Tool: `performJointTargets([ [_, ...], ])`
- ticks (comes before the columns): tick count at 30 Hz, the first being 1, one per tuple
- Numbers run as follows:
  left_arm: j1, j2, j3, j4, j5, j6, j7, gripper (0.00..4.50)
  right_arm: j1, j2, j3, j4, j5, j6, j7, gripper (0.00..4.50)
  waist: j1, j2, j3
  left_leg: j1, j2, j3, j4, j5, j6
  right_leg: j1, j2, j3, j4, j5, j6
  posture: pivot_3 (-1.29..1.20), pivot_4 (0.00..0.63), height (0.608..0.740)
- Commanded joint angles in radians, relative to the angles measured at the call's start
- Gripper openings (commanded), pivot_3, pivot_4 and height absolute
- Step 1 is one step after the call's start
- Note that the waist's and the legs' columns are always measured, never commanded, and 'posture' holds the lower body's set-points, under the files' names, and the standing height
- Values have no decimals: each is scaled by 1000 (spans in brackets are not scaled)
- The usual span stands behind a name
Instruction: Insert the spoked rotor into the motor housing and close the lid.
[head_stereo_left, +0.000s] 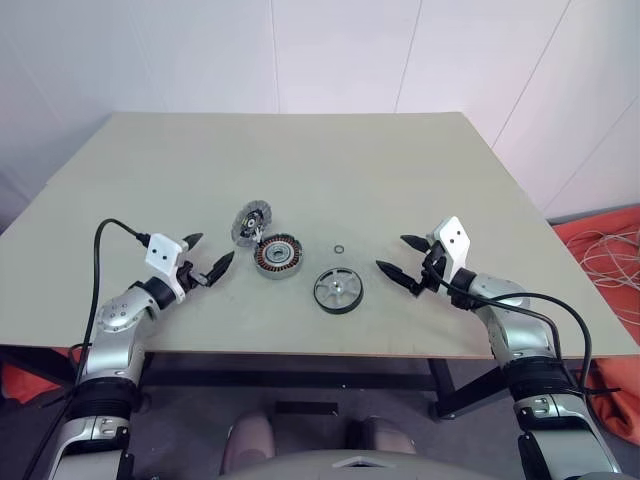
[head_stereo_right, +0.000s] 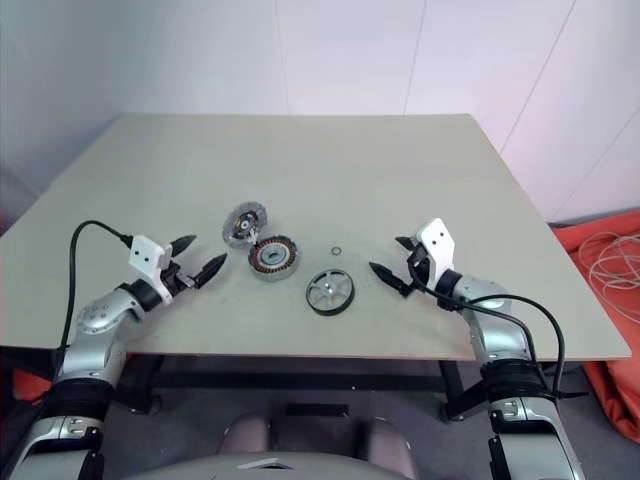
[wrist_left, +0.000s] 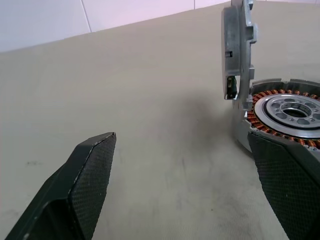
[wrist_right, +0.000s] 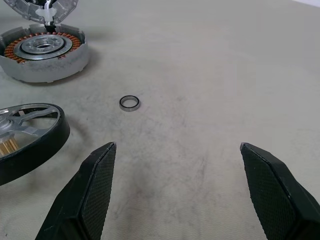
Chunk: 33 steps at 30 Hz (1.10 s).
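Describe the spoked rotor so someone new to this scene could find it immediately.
On the beige table, near its front edge between the two open grippers, three round parts cluster. The spoked rotor lies flat, nearest the front edge. Unlike the copper-wound motor housing and the tilted silver lid, it has a dark rim and silver spokes with wide gaps.

Head stereo pair overlooking table (head_stereo_left: 400, 180), wrist cameras low, near tabletop
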Motion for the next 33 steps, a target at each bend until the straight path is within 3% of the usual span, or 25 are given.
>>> performJointTargets([
  [1, -5, 8, 15, -40, -11, -14, 1, 4491, -27, 2, -25, -73, 58, 78, -1, 4500, 0, 0, 0, 0, 0, 0, 0, 0, 0, 0, 0, 0, 0, 0, 0, 0, 0, 740],
  [5, 6, 8, 12, -81, -32, 10, -16, 4491, -66, -10, -46, -191, 135, 378, -67, 4500, 0, 0, 0, 0, 0, 0, 0, 0, 0, 0, 0, 0, 0, 0, 0, 0, 0, 740],
  [9, 37, 10, 9, -128, -47, 26, -32, 4491, -144, -37, -77, -303, 282, 802, -119, 4500, 1, 1, 1, 0, 0, 0, 0, 0, 0, 0, 0, 0, 1, 0, 0, 0, 0, 740],
  [13, 64, 9, 13, -157, -59, 31, -45, 4491, -241, -33, -132, -318, 432, 1248, -178, 4500, 5, 2, 1, 2, 0, 0, 0, 0, -1, 1, 0, 0, 1, 0, 0, 0, 0, 740],
  [17, 78, 7, 15, -162, -67, 23, -56, 4491, -296, -14, -160, -313, 496, 1540, -207, 4500, 11, 2, 1, 2, 0, 0, 0, 0, -1, 1, 0, 0, 1, 0, 0, 0, 0, 740],
  [33, 58, 1, 6, -123, -66, 2, -75, 4491, -252, 77, -187, -227, 585, 1600, -375, 4500, 14, 2, 1, 2, 0, 0, 0, 2, -3, 0, 0, 0, 1, 0, 0, 0, 0, 740],
])
